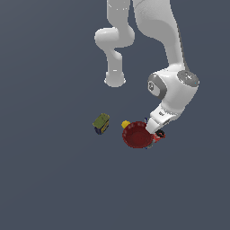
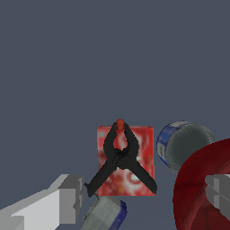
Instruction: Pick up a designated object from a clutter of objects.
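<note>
So the gripper (image 2: 146, 197) is spread wide with nothing between its fingers (image 2: 67, 200), hovering low over the pile. The target, a little black clamp with red tips (image 2: 120, 159), is lying flat on top of the red packet (image 2: 144, 139), right next to the dark red bowl (image 2: 197, 188). Two blue-walled cans (image 2: 182, 143) sit close around it, and in the exterior view the yellow ball (image 1: 126, 124) touches the bowl while the olive-green box (image 1: 101, 123) sits off to the exterior view's left.

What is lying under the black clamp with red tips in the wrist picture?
The black clamp lies on a flat red packet with pale print. The clamp covers the packet's middle, so whatever is printed there cannot be seen.
</note>
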`<state>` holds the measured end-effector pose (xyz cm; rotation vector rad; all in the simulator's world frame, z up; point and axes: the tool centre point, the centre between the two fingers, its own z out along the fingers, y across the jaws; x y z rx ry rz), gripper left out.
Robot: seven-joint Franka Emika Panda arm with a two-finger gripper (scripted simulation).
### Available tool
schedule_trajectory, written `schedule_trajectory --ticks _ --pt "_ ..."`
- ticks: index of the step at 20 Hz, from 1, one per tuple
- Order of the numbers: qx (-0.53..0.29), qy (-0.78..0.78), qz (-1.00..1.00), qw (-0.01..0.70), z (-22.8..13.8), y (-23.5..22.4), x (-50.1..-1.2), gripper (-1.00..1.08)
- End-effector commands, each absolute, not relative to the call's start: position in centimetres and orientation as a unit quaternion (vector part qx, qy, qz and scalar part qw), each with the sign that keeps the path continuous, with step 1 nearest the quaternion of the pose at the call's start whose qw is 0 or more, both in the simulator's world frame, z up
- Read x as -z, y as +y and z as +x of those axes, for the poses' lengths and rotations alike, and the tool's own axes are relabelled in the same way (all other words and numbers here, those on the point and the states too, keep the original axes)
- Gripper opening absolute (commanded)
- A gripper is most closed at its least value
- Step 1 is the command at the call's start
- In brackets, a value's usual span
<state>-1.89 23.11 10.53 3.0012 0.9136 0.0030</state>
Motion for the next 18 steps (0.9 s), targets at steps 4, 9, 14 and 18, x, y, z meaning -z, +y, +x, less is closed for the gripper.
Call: schedule_trajectory --ticks 4,9,14,18 --pt "0.000 0.306 0.952 0.000 -2.6 24.2 -9.4 1.00" --pt "-0.001 0.305 0.952 0.000 -2.5 24.1 -9.1 1.00" --pt "0.000 0.306 0.952 0.000 -2.6 24.1 -6.9 1.00" --pt "0.000 0.306 0.952 0.000 -2.6 24.1 -5.1 1.00"
